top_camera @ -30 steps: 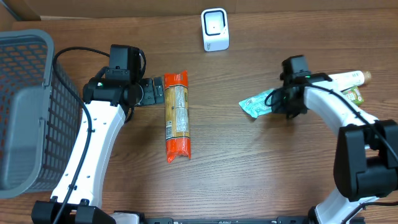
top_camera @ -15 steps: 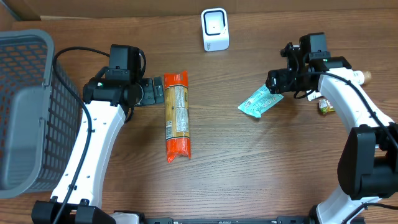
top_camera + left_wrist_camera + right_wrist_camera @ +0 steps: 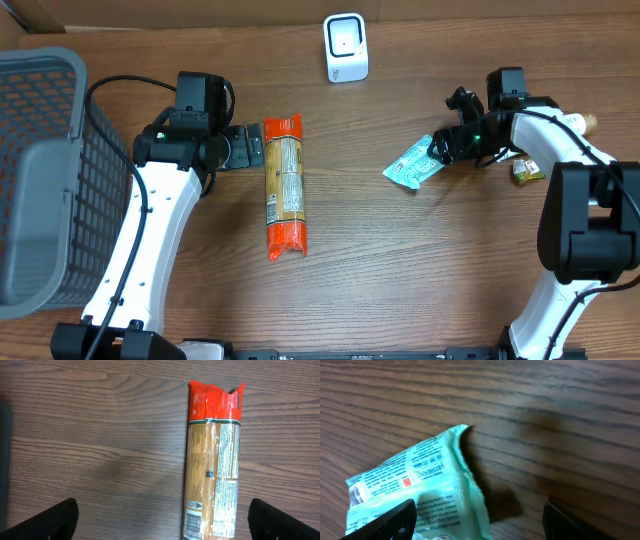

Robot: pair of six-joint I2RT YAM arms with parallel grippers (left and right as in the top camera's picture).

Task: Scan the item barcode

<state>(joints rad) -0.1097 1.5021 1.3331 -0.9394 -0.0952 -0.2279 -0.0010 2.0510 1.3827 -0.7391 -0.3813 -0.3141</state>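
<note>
Legibly, the green packet (image 3: 425, 495) says "FRESHENING".

My two arms: white shells over black joints.
My left arm (image 3: 150, 225) and right arm (image 3: 545, 165) both wear smooth, rounded white link covers between chunky matte-black joint housings. A thin black cable (image 3: 110, 80) loops off the left wrist and trails down its white cover. The fingers (image 3: 52, 519) are flat black, with blunt tips.
</note>
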